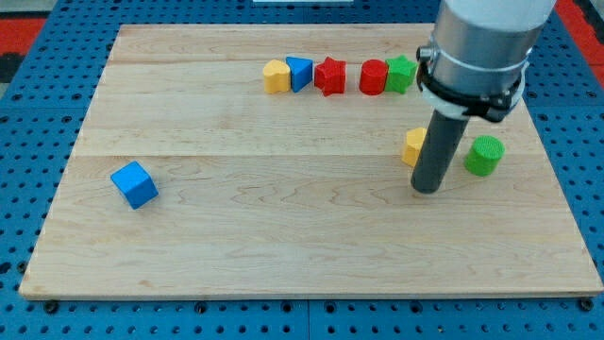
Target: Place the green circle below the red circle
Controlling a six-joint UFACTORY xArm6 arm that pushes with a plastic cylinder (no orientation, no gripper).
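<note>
Green circle [484, 155] sits near the view's right edge of the wooden bench [283, 246], well below the top row and to the right of the red circle [374, 76]. That row reads, from the view's left: a yellow block [276, 76], a blue block [299, 73], a red star [329, 76], the red circle, and a green star [400, 73] touching the red circle's right side. A blue cube [133, 184] lies alone, well apart, toward the view's left. The tool is a plain dark rod with no jaws, so it neither opens nor closes and holds nothing. My tip [427, 191] rests on the bench in front of a second yellow block [414, 146], partly hidden behind the rod, and to the front-left of the green circle; whether the rod touches the yellow block cannot be determined, and a narrow gap separates it from the green circle. Judged from this layout, the approach step is in hand and the push has not begun. The tip stands on the wrong side for a leftward push. The next move calls for routing the tip round to the green circle's right side, then pushing it leftward, clear of the yellow block, until it lies directly below the red circle.
</note>
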